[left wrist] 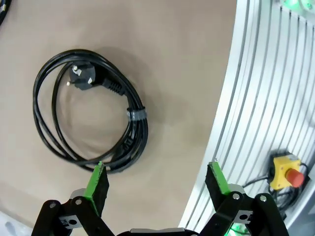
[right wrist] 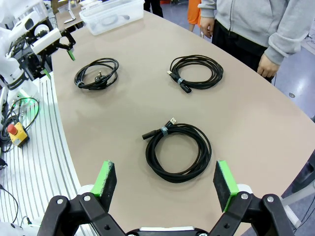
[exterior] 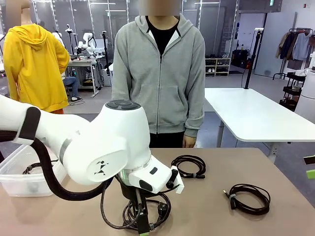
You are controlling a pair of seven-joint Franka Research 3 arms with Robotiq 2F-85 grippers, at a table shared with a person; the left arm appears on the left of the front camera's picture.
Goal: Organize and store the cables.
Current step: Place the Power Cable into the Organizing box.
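The bulky white left arm (exterior: 98, 147) crowds the near side of the table (exterior: 206, 216) and blocks part of the clear plastic bin (exterior: 19, 184) at the left corner. A person in a grey hoodie (exterior: 160, 73) stands at the far edge, one hand (right wrist: 268, 66) hanging just off the tabletop. The bin has one black coiled cable (exterior: 34, 167) in it. Three more cables lie well apart on the bare top. The power cord coil (left wrist: 88, 113), plug tucked inside its loop, sits below the left gripper (left wrist: 157, 182), which points down with its jaws spread wide and nothing in them. The middle coil (right wrist: 197, 73) lies nearer the person. The third coil (right wrist: 177, 152) lies out in front of the right gripper (right wrist: 165, 179), which is just as wide open and empty. The power cord is close to the table's curved near edge, past which run a ribbed aluminium base (left wrist: 261, 98) and a yellow emergency stop button (left wrist: 285, 174). There is plain tabletop between the coils.
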